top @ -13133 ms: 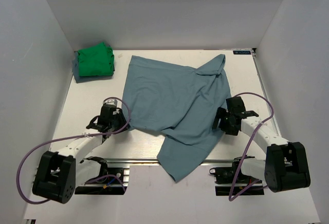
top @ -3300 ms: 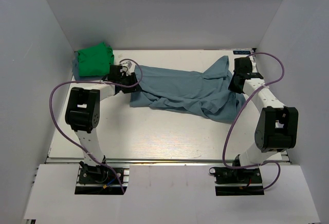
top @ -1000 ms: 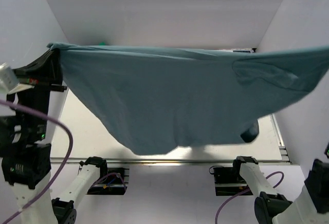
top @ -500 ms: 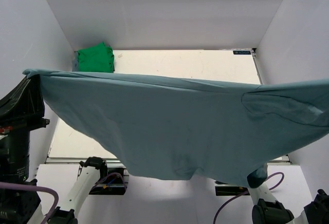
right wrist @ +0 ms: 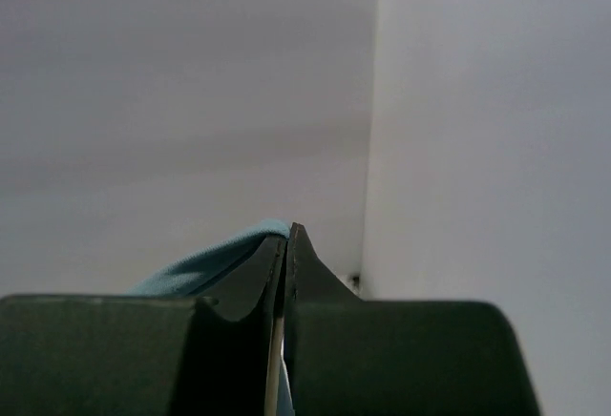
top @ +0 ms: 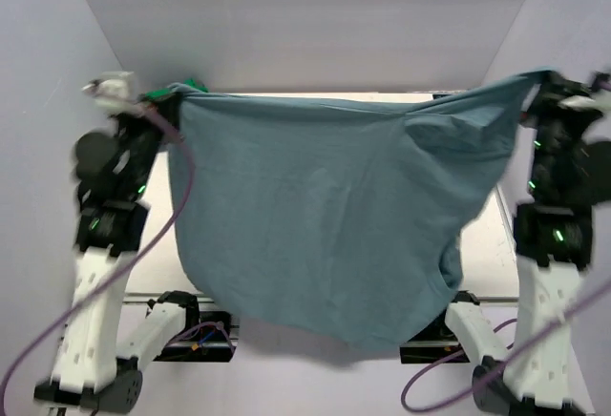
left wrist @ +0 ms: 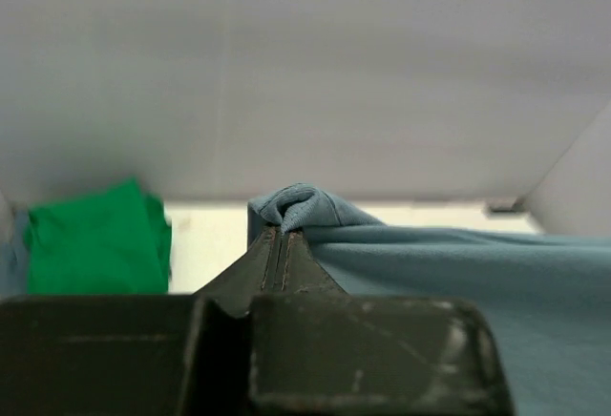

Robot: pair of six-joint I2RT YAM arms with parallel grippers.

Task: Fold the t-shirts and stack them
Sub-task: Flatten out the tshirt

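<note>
The large blue-grey t-shirt (top: 325, 216) hangs stretched in the air between both raised arms, hiding most of the table. My left gripper (top: 170, 97) is shut on its upper left corner, and the pinched cloth bunches above the tips (left wrist: 298, 204). My right gripper (top: 537, 80) is shut on the upper right corner, where a strip of blue cloth (right wrist: 215, 259) leaves the closed tips (right wrist: 287, 233). The green t-shirt (left wrist: 95, 244) lies folded at the table's far left corner; only a sliver of green t-shirt (top: 196, 84) peeks over the held shirt in the top view.
White walls (top: 315, 25) close in the table at the back and both sides. A strip of pale table (top: 501, 235) shows by the right arm. The arm bases and purple cables (top: 449, 368) sit at the near edge.
Both arms have swung the spread shirt away from the camera and lowered its top edge toward the back wall. It now hangs at more of a slant. Both grips have held.
</note>
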